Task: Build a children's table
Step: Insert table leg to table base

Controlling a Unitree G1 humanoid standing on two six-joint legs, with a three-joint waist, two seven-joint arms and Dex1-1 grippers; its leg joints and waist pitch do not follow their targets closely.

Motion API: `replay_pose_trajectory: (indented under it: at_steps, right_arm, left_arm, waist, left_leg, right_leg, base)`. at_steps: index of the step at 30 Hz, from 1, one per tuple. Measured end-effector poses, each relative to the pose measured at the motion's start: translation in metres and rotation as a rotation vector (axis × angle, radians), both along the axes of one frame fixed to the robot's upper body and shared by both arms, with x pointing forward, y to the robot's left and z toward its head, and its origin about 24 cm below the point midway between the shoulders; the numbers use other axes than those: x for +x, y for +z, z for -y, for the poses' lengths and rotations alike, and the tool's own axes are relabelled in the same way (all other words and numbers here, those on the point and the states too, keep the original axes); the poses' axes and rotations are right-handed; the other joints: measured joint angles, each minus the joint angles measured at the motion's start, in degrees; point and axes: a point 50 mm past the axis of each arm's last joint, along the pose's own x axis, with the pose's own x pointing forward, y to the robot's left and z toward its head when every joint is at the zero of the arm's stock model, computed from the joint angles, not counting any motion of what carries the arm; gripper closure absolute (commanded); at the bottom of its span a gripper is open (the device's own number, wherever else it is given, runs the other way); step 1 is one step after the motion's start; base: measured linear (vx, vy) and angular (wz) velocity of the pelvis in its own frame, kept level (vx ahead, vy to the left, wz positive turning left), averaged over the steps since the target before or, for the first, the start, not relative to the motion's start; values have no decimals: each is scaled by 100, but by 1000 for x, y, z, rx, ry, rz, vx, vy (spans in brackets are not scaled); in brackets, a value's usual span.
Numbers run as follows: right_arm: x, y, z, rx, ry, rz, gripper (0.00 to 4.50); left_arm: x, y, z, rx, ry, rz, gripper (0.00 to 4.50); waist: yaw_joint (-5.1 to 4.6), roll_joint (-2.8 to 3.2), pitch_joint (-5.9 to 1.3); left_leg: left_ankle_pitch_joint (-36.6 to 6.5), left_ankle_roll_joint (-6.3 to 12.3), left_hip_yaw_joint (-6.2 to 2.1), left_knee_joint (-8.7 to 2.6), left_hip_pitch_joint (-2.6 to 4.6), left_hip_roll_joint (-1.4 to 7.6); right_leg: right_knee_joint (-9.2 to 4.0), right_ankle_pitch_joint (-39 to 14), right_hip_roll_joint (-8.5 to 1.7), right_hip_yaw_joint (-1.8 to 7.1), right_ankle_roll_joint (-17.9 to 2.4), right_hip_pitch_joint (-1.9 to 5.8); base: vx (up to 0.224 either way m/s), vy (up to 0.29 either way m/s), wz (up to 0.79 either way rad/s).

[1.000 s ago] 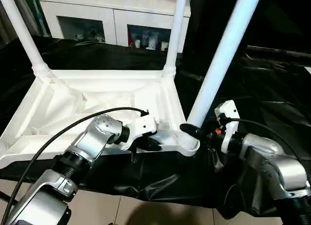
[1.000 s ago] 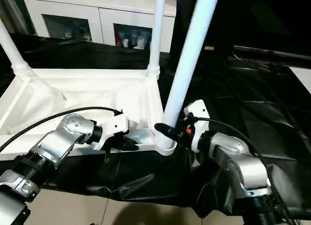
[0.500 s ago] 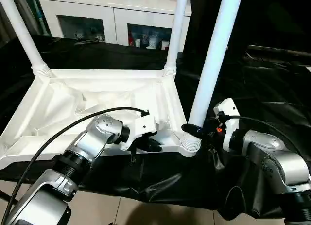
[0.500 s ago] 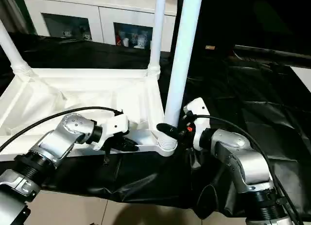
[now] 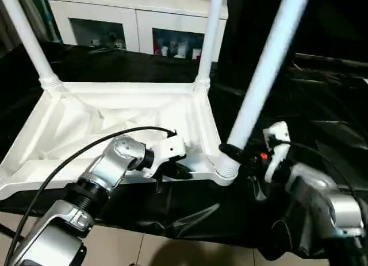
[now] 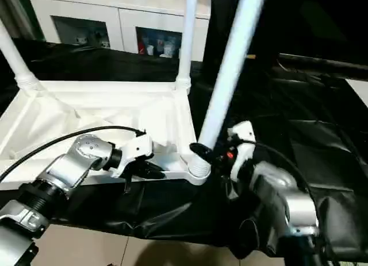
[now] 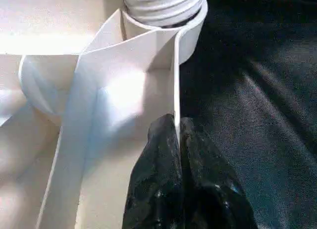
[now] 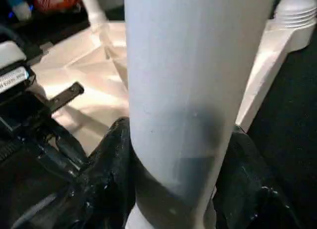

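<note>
Two pincers grip the upturned children's table [image 5: 115,119] on the black surface [image 5: 322,105]: left pincer [image 7: 177,135] pinches its near rim, right pincer [image 8: 173,155] clasps the tilted leg [image 5: 261,76] at the near corner socket [image 5: 225,168].

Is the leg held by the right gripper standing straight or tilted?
Tilted: the leg leans right from its corner socket, unlike the upright rear leg.

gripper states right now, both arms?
Left gripper: shut on the tabletop's rim wall.
Right gripper: shut on the leg at the near corner socket.
</note>
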Motion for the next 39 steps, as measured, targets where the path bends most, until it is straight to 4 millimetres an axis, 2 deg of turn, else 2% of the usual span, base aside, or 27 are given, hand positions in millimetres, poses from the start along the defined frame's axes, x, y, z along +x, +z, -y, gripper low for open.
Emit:
replay_pose_trajectory:
  at_steps: [11,20,25,28,34,39]
  right_arm:
    - [-15,-18,-2,104,-123,83,266]
    - [-20,-13,-8,-37,-55,192,266]
    - [-18,-9,-9,-112,22,214,266]
    - [-16,-6,-9,-149,91,209,266]
    - [-20,-7,-6,-165,172,176,266]
    - [-22,-10,-4,-142,215,160,266]
  left_arm:
    - [1,-1,1,-3,17,0,450]
    - [0,-1,2,-3,15,3,450]
    - [0,0,0,8,9,7,450]
    - [-1,1,0,19,-11,13,450]
    - [-7,0,-1,25,-42,3,450]
    - [-9,1,-4,38,-91,7,450]
  waist:
    - [-8,59,-15]
    - [-2,71,-21]
    - [-8,43,-27]
    - [-3,-19,-36]
    - [3,-87,-95]
    - [8,-111,-118]
  left_leg:
    - [0,0,-1,-7,-3,-2]
    - [0,0,-1,-26,-6,-3]
    - [0,0,0,-42,-4,-4]
    - [1,-2,0,-62,-6,-3]
    - [1,-2,1,-71,1,-1]
    - [-2,0,1,-78,5,0]
  right_leg:
    - [-14,-7,-4,-1,14,-2]
    - [-17,-9,-4,-1,18,-6]
    - [-20,-11,-3,-1,21,-9]
    - [-21,-19,-3,-5,33,-17]
    - [-20,-56,0,-10,15,-9]
    - [-21,-70,0,-15,8,-4]
  base:
    - [0,0,0]
    - [0,0,0]
    - [0,0,0]
    - [0,0,0]
    - [0,0,0]
    - [0,0,0]
